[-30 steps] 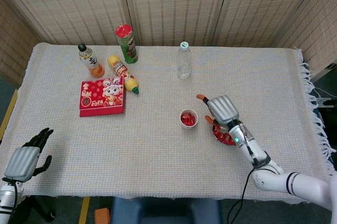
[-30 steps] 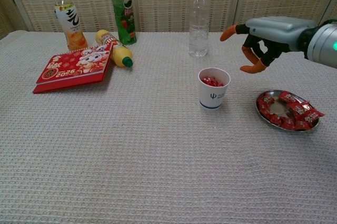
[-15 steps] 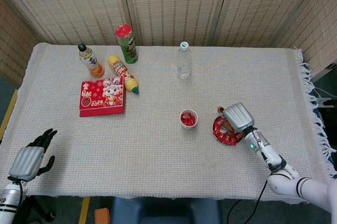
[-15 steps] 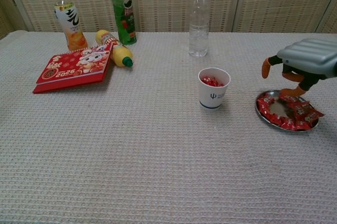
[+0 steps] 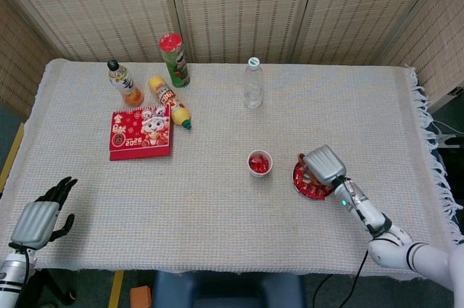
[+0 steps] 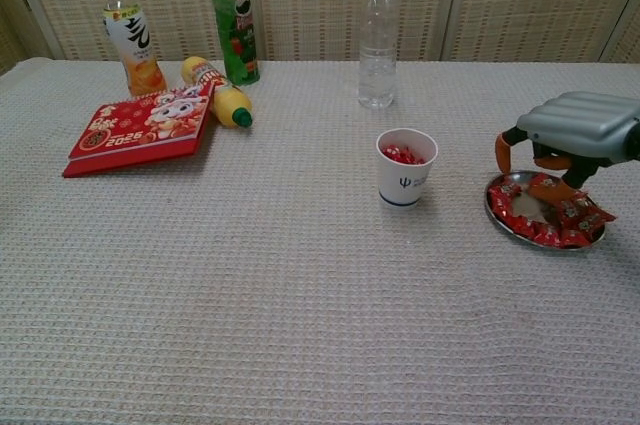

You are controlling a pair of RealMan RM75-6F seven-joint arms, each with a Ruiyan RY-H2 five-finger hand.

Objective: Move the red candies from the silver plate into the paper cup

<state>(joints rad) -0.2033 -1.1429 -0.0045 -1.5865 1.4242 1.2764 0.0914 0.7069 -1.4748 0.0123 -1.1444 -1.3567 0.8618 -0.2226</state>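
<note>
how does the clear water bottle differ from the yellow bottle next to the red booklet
The water bottle stands upright; the yellow bottle lies on its side. The water bottle is clear with a white cap; the yellow bottle is opaque with a green cap. Both rest on the table with caps on.

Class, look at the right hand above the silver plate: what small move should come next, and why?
Probably close the fingers on one candy. The right hand hangs low over the silver plate, fingertips down among the red candies, apparently holding none yet. The paper cup stands just to its left, already holding some.
</note>
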